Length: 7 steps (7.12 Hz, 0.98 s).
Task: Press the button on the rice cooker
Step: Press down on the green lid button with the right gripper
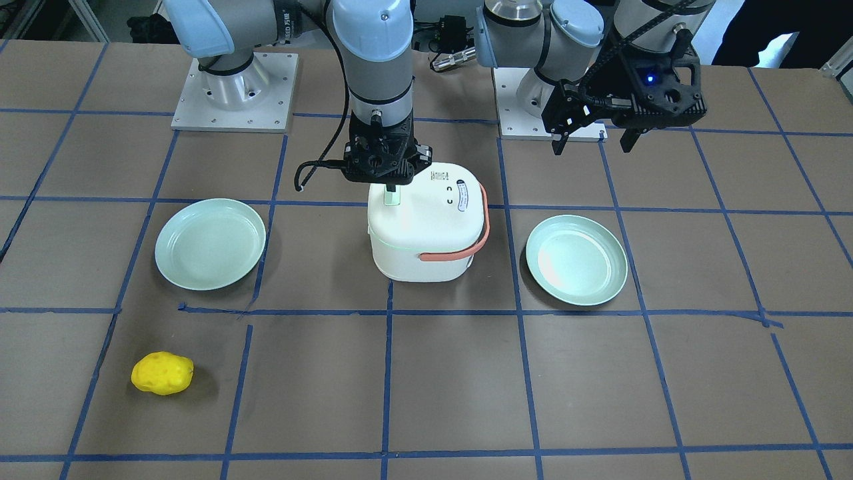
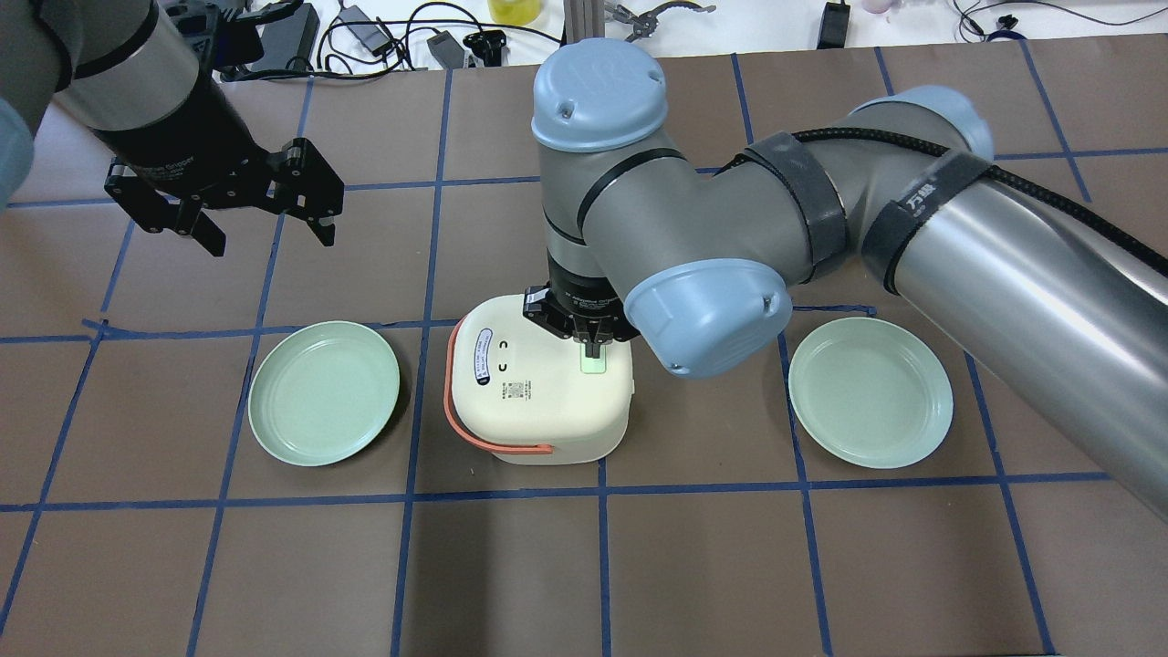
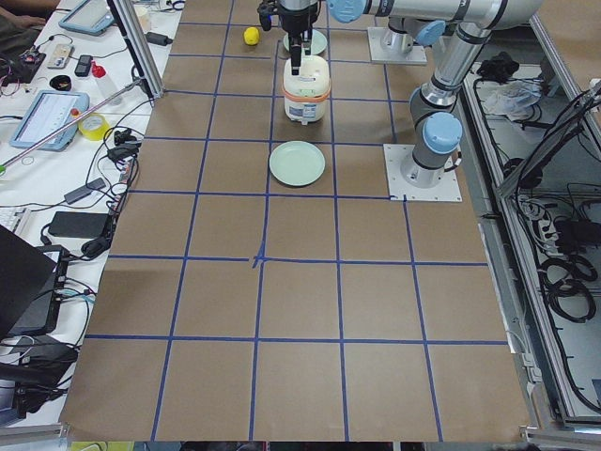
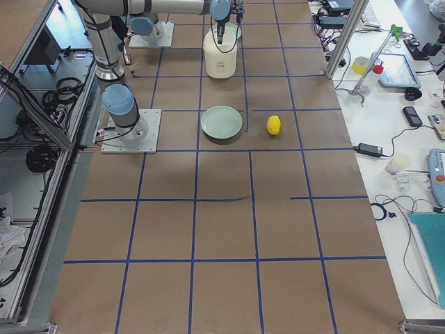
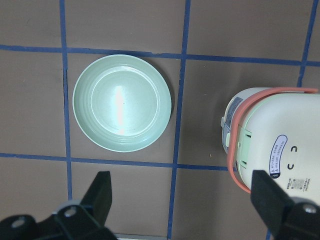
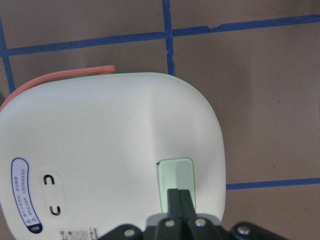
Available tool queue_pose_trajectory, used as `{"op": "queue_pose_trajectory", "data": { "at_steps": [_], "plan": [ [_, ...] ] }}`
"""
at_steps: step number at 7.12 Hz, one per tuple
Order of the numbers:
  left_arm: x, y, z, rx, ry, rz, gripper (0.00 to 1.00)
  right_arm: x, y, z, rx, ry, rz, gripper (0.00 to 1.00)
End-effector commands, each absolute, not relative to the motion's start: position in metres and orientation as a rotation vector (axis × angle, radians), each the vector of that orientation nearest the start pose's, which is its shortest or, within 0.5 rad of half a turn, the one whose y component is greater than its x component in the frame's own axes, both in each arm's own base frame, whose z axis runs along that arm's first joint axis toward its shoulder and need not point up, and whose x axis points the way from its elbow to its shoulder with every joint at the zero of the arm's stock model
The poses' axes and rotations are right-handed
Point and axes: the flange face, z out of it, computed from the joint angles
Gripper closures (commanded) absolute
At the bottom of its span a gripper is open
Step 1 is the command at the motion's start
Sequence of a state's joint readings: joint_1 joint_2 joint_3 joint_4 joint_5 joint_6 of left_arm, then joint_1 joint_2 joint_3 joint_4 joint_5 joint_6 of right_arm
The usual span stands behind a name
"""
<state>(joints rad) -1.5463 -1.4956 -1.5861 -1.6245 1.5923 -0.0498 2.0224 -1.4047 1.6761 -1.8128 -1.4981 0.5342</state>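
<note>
A white rice cooker (image 2: 538, 388) with a coral handle stands mid-table between two plates; it also shows in the front view (image 1: 426, 227) and the right wrist view (image 6: 110, 155). The pale mint button (image 6: 175, 180) sits on its lid (image 2: 593, 363) (image 1: 392, 198). My right gripper (image 6: 179, 196) is shut, its closed fingertips resting on the button (image 2: 592, 349) (image 1: 390, 189). My left gripper (image 2: 269, 239) (image 1: 592, 141) is open and empty, raised above the table away from the cooker; its fingers (image 5: 102, 192) frame the left wrist view.
A mint plate (image 2: 324, 392) lies left of the cooker in the overhead view, also under the left wrist camera (image 5: 121, 102). A second plate (image 2: 870, 392) lies to its right. A yellow lemon-like object (image 1: 162, 373) lies towards the operators' edge.
</note>
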Motion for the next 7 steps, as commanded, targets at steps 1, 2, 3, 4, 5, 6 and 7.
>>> {"op": "queue_pose_trajectory", "data": {
  "at_steps": [1, 2, 3, 4, 5, 6, 7],
  "plan": [
    [-0.1198, -0.463, 0.5108, -0.117, 3.118, -0.01, 0.0, 0.3652, -0.4299, 0.3724, 0.118, 3.087, 0.09, 1.0],
    [-0.1198, -0.463, 0.5108, -0.115, 3.118, -0.01, 0.0, 0.3651, -0.4297, 0.3722, 0.118, 3.088, 0.092, 1.0],
    [-0.1198, -0.463, 0.5108, -0.117, 3.118, -0.01, 0.0, 0.3651, -0.4296, 0.3705, 0.118, 3.09, 0.098, 1.0],
    [-0.1198, -0.463, 0.5108, -0.117, 3.118, -0.01, 0.0, 0.3657, -0.4314, 0.3671, 0.116, 3.094, 0.106, 1.0],
    [-0.1198, -0.463, 0.5108, -0.117, 3.118, -0.01, 0.0, 0.3658, -0.4315, 0.3672, 0.116, 3.093, 0.104, 1.0],
    [-0.1198, -0.463, 0.5108, -0.117, 3.118, -0.01, 0.0, 0.3658, -0.4315, 0.3672, 0.116, 3.093, 0.104, 1.0],
    [-0.1198, -0.463, 0.5108, -0.117, 3.118, -0.01, 0.0, 0.3661, -0.4321, 0.3655, 0.114, 3.095, 0.108, 1.0]
  ]
}}
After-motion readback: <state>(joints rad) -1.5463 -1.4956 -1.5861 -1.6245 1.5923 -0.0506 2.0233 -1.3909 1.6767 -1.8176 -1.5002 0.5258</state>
